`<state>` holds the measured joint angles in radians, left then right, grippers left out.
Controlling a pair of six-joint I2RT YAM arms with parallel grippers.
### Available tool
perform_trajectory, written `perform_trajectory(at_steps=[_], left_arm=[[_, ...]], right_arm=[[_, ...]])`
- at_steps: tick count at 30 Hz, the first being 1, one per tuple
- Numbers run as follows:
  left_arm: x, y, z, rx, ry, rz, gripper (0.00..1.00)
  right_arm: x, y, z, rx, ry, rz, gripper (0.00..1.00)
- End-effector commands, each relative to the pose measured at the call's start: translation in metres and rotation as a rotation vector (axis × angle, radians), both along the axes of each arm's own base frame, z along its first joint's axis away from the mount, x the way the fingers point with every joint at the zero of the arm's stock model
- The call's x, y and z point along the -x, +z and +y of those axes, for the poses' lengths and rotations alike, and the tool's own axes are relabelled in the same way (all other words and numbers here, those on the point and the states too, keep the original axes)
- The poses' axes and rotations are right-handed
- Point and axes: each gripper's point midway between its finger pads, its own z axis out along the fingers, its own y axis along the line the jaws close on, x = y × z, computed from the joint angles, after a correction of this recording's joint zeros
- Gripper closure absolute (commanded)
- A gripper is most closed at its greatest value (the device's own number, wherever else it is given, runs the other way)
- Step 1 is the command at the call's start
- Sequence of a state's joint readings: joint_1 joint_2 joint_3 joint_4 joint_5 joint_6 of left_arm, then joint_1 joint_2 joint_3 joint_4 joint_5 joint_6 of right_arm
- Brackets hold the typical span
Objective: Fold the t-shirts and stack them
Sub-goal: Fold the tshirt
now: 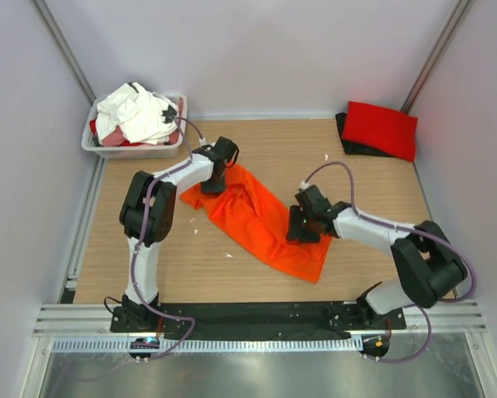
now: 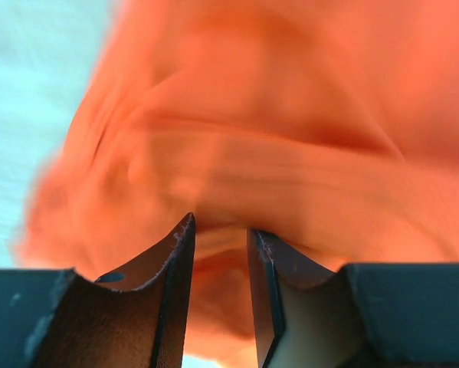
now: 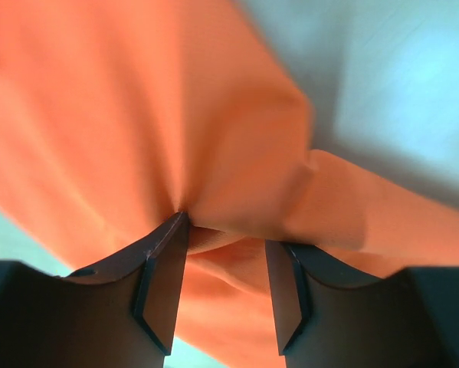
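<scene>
- I find bare table (image 1: 231,278) open in front of the orange shirt (image 1: 256,220).
- The tub (image 1: 136,152) blocks back left; the red shirt (image 1: 381,128), back right.

Orange t-shirt (image 1: 260,220) was soft matt cloth, rumpled and creased, with no sheen at all. The table (image 1: 273,141) showed pale wood grain, smooth, with a dull finish. My left gripper (image 2: 220,230) looked like hard dark plastic, matt, its edges a little scuffed. My right gripper (image 3: 225,234) was the same dark matt stuff, smoother. The tub (image 1: 136,151) was white plastic with a slight gloss, and the white t-shirts (image 1: 140,112) were crumpled matt cloth. The red t-shirt (image 1: 381,128) was smooth, flat-looking fabric. The rail (image 1: 74,319) by my bases was bare, pale metal.
</scene>
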<state>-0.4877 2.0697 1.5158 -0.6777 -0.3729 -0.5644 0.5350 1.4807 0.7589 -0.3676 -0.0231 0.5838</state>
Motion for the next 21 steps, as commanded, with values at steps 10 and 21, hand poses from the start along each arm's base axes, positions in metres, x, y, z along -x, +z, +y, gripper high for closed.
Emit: perform_trajectory(at_steps=[10,21], left_arm=[[-0.102,0.059,-0.073,0.135,-0.167,-0.115,0.66],[-0.047,0.208,-0.046,0.186,-0.205,-0.271,0.47]], right_arm=[[0.091,0.087,0.095,-0.160,0.159,-0.042,0.39],[-0.018,0.178,0.085,-0.098,0.060,-0.364,0.35]])
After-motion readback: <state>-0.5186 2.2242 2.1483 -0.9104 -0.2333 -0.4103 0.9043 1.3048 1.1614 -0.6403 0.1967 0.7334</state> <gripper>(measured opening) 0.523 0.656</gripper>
